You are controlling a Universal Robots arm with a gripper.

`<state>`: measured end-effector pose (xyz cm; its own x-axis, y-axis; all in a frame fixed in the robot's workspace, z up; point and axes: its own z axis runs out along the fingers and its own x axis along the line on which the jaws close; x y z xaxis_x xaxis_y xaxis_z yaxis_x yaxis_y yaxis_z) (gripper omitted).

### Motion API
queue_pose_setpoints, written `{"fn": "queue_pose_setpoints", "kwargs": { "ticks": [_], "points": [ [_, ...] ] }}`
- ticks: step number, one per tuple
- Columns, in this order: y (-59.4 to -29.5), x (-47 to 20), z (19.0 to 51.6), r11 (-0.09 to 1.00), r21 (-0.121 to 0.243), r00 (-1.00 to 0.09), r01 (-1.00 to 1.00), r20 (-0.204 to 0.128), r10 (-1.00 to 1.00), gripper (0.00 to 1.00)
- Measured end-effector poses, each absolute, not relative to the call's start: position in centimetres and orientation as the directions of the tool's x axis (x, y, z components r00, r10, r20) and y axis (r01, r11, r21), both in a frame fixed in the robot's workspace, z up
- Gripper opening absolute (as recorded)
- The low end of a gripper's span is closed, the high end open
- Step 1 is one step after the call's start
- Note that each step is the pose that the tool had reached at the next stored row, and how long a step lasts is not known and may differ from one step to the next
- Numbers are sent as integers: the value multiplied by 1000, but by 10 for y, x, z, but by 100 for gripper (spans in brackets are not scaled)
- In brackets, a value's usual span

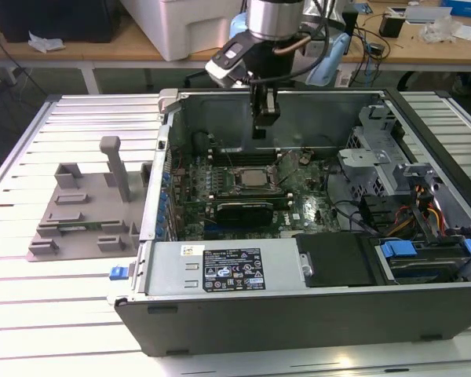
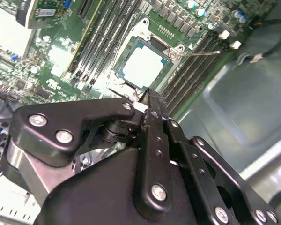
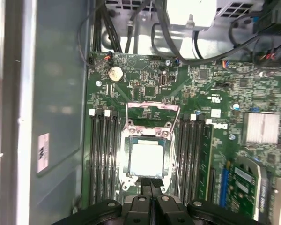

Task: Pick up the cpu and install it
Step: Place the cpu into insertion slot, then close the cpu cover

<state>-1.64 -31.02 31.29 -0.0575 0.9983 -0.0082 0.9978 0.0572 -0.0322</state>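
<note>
Cpu: one, seated in the socket at the middle of the motherboard. The single gripper hangs vertically above it. In the second wrist view the fingers are pressed together and empty. In the first wrist view the cpu lies just past the fingertips.

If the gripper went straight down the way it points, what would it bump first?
Probably the cpu lying in its socket, or the socket's rim right beside it. The gripper hangs above that edge with nothing in between. Depth is hard to judge, so I can't say which of the two.
</note>
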Motion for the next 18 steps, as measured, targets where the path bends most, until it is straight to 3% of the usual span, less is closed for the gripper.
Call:
{"fn": "queue_pose_setpoints", "kwargs": {
  "ticks": [12,18],
  "points": [
    [-310,-16,320,57,-32,-58,998,-6,998,11],
    [-310,24,318,59,-48,-59,997,-5,998,11]
  ]
}}
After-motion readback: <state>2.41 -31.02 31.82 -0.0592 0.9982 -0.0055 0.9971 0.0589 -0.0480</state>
